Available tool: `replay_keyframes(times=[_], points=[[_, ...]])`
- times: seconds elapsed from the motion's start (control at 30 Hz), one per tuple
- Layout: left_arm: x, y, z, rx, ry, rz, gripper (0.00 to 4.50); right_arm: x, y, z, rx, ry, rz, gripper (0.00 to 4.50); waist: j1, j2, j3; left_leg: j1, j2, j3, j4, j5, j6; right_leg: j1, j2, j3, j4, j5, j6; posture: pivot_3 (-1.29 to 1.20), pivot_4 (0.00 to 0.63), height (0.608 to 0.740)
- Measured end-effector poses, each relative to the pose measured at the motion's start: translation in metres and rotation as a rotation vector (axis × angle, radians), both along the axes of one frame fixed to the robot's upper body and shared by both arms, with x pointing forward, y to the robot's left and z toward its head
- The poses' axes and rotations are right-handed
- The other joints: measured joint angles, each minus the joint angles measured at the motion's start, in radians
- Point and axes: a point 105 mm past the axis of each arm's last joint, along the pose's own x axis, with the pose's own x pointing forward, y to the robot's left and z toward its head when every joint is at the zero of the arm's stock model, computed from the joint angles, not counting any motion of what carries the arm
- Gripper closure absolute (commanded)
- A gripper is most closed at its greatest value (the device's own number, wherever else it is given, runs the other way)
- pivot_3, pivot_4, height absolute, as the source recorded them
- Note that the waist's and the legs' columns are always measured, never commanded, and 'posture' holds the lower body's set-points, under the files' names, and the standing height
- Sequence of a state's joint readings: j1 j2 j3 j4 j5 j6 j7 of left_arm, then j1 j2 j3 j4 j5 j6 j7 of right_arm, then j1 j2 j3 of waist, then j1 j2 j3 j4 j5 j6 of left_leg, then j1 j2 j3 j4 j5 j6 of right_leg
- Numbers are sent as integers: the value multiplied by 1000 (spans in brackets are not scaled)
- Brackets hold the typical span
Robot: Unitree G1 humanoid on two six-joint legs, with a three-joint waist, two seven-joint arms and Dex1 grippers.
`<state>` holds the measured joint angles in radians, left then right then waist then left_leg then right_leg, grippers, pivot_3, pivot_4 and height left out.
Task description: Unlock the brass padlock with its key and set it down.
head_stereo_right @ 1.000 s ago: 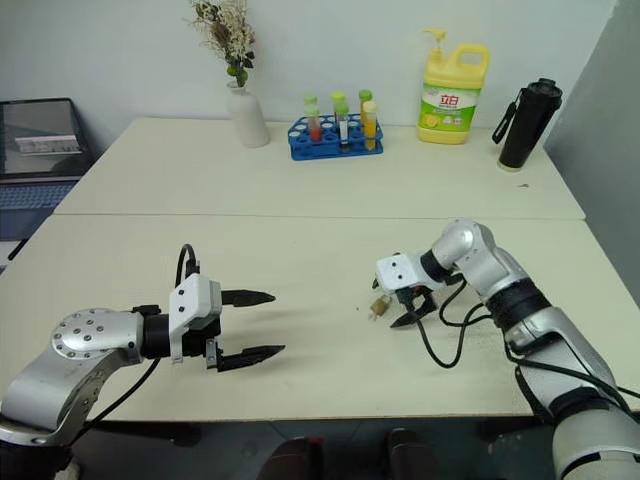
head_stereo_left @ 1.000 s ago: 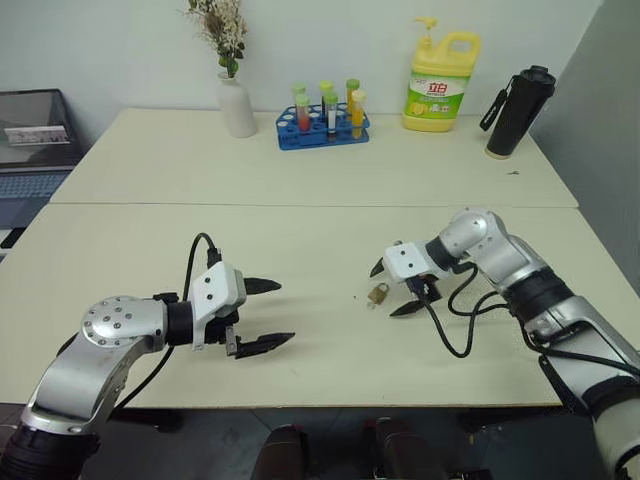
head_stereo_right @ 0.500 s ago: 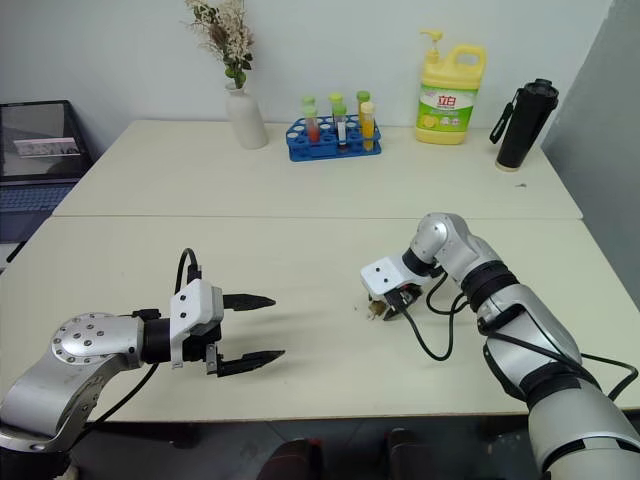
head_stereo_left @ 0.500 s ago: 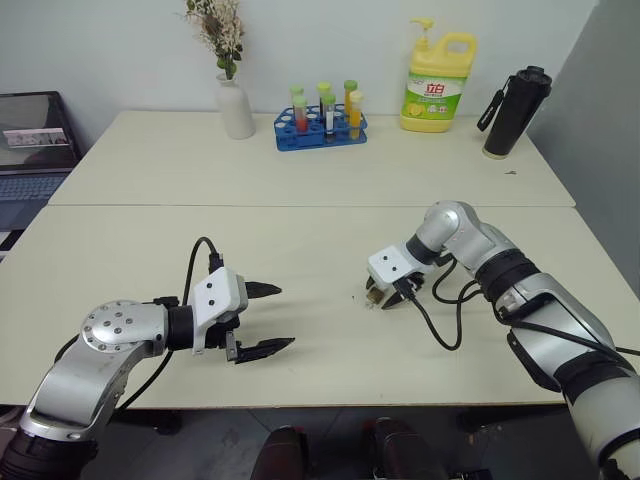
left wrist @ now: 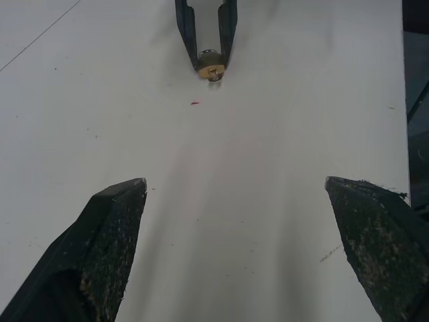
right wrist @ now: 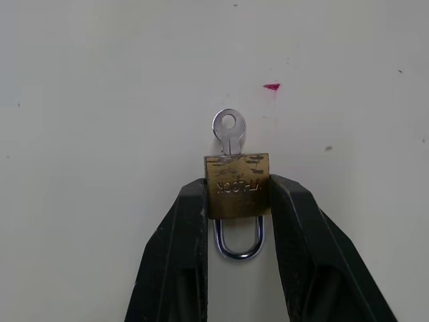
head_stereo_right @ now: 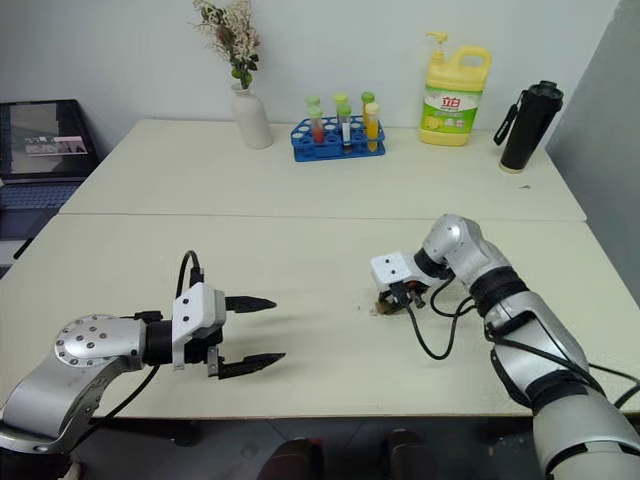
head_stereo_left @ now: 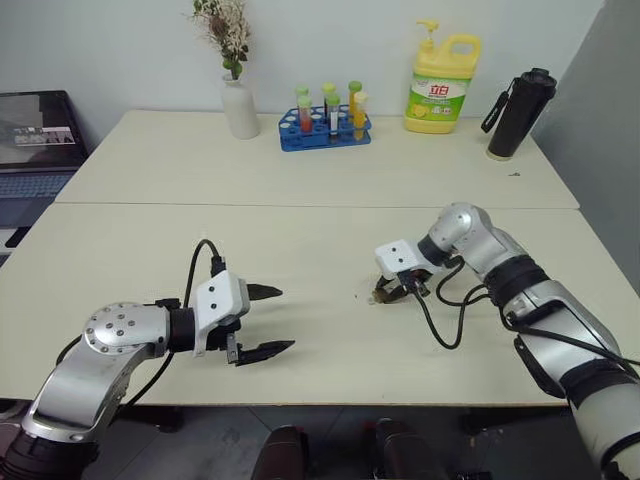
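From my head views, my right gripper [right wrist: 237, 201] largely hides the brass padlock [right wrist: 236, 186] on the table [head_stereo_left: 300, 250]. Its fingers pinch the scuffed body; the key [right wrist: 229, 129] stands in the keyhole. My left gripper [head_stereo_left: 262, 320] hangs spread wide, well apart.

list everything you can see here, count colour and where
brass padlock: 1, golden with silvery shackle, on the near table between the right gripper's fingers
key: 1, silvery, sticking out of the padlock's body
tables: 2, cream, pushed together
vase with dried flowers: 1, white, far table, left
test tube rack: 1, blue, coloured tubes, far table, middle
detergent bottle: 1, yellow, far table, right of the rack
flask: 1, black, far right
laptop: 1, dark, far left
red speck: 1, on the table by the key
left gripper: 1, black fingers, open, above the near table
right gripper: 1, black fingers, shut on the padlock
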<state>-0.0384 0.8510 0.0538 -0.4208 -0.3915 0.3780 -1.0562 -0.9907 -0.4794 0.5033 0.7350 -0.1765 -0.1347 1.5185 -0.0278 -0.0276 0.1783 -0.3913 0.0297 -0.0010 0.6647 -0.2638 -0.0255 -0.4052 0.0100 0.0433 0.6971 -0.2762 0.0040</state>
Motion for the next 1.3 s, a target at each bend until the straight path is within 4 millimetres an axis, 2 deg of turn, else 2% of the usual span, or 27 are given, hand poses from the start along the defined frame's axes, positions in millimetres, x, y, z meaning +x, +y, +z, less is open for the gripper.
replay_keyframes(times=[0.23,0.43,0.53,0.57,0.63,0.7,0.77,1.07,1.3], points=[[3,0,-2,-10,1,1,0,-25,-30,-4,97,39,-256,3571,1,0,0,-3,0,-2,-1,0,0,-1,-1,-2,-1,0,0,0,150,740],[6,-5,0,-26,-6,-12,0,-24,-37,-6,214,-50,-550,3571,-4,0,0,-2,0,-2,0,0,0,-1,2,-1,-1,-2,2,0,150,740],[8,-6,-1,-25,-2,-17,0,-25,-38,-6,231,-66,-613,3571,-4,0,0,-2,0,-1,0,0,0,-1,2,0,-1,-2,4,0,150,740],[8,-7,-2,-25,1,-20,0,-25,-38,-6,235,-67,-627,2856,-4,0,0,-2,0,-1,0,0,0,-1,2,0,-1,-3,5,0,150,740],[11,-9,-2,-29,5,-24,0,-26,-40,-10,244,-81,-673,2274,-4,0,0,-2,0,-1,0,0,0,-1,2,0,-1,-3,5,0,150,740],[14,-8,-2,-23,3,-25,0,-26,-40,-9,260,-98,-705,1903,-4,0,0,-2,0,-1,0,0,0,-1,2,0,-1,-3,5,0,150,740],[15,-8,-1,-22,3,-31,0,-29,-40,-8,273,-89,-720,1280,-4,0,0,-2,0,-1,0,0,0,-1,2,0,-2,-3,5,0,150,740],[15,-11,-4,-31,26,-46,0,-41,-42,0,314,-20,-740,1280,-4,0,0,-3,0,-1,-1,0,0,-1,2,0,-2,-3,5,0,150,740],[16,-13,-1,-30,21,-64,0,-30,-28,-9,342,0,-728,1280,-5,0,0,-3,0,-1,-1,0,0,-2,4,0,-3,-3,5,0,150,740]])
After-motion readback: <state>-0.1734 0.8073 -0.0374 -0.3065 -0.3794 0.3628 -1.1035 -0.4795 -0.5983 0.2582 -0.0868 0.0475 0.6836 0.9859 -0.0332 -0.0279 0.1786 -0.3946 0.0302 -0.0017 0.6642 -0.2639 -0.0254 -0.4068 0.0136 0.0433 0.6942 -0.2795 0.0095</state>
